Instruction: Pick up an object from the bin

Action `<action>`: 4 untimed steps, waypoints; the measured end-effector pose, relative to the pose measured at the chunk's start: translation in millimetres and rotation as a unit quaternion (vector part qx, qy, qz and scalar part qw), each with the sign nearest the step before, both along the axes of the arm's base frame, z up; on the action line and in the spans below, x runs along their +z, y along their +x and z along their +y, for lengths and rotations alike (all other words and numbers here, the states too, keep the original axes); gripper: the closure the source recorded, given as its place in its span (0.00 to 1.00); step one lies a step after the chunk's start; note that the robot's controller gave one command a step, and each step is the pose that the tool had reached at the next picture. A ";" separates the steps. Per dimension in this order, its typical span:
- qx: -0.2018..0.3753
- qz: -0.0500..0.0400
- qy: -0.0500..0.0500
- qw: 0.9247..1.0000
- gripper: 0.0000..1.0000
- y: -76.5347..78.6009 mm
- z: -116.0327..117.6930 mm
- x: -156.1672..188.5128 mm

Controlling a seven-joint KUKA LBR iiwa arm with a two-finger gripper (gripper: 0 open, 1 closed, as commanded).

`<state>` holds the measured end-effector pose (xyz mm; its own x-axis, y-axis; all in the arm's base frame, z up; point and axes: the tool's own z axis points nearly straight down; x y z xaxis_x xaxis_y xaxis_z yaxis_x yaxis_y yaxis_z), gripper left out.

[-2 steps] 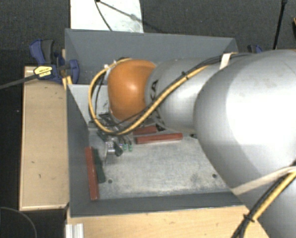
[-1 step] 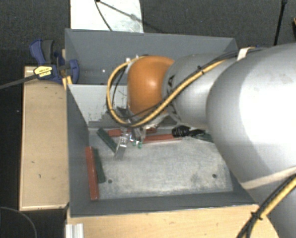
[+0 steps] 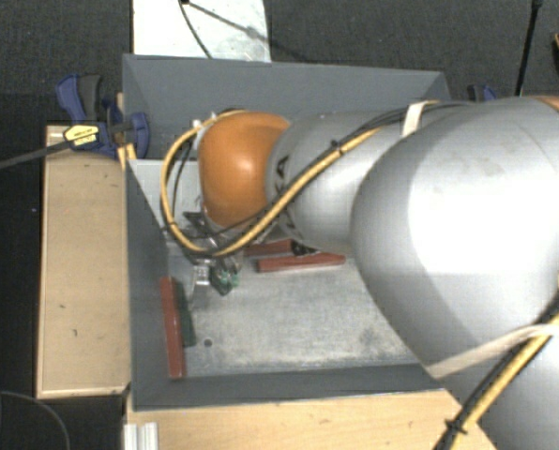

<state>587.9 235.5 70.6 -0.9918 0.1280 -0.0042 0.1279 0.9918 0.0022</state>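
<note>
My gripper [image 3: 204, 272] hangs low in the bin's left half, just under the arm's orange cover. A small dark green thing [image 3: 226, 280] sits right against its tip; whether it is gripped or lies on the floor I cannot tell. Just below and left of the gripper, a long red-brown bar [image 3: 173, 334] lies along the left wall, with a dark green strip [image 3: 185, 322] beside it. To the right of the gripper a second red-brown bar [image 3: 298, 262] lies crosswise on the floor, its far end just short of the arm.
The arm reaches in from the right and covers the bin's right and back parts. Bare grey floor shows in front of the gripper, toward the near wall. The left wall stands close to the gripper.
</note>
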 end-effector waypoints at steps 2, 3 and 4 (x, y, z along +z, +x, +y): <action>0.423 -0.002 -0.002 0.906 0.00 -10.3 -44.1 41.6; 0.324 -0.002 0.000 0.946 0.00 -7.2 9.0 2.6; 0.320 -0.005 -0.002 0.947 0.00 -5.2 -45.4 82.4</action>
<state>582.8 190.1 153.0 -0.8657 -0.5004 -0.0124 -0.5004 0.8658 -0.0046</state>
